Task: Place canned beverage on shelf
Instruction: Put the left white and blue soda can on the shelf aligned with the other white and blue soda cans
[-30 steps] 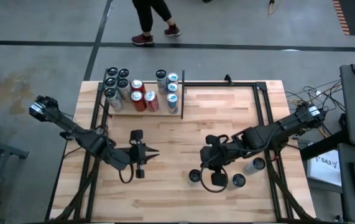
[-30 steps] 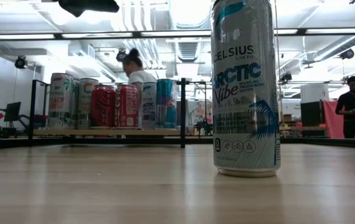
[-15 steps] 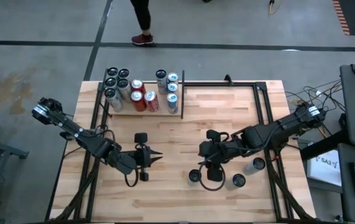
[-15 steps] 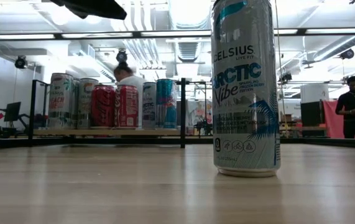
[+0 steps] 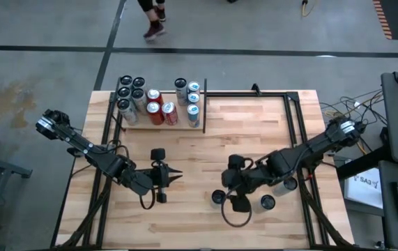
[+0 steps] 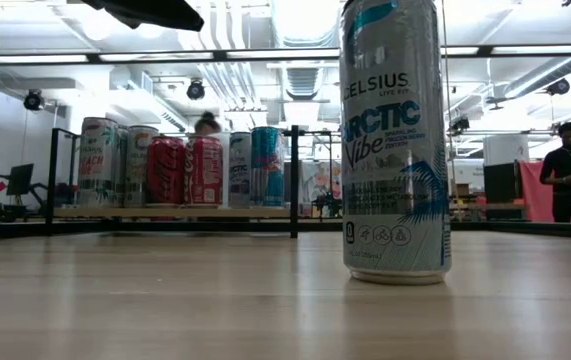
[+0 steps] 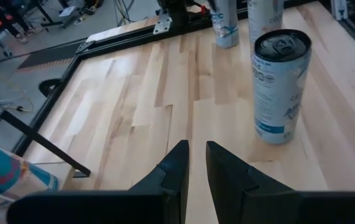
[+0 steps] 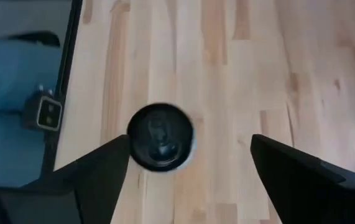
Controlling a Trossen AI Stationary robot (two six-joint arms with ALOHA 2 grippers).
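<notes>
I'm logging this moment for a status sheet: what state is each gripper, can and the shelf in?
Right gripper: open, above a loose can.
Left gripper: nearly shut, empty.
Loose can: upright on the table, not gripped.
Other two loose cans: upright.
Shelf: holds upright cans.
Shelf cans: upright, grouped together.

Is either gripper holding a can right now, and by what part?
Neither. The right gripper hangs open above a can; the left gripper is nearly shut, empty.

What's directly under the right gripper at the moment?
In the right wrist view, the right gripper hangs open above one upright can, seen top-down with its dark lid and tab, standing on the wooden table. The can's label and sides cannot be seen from there.
</notes>
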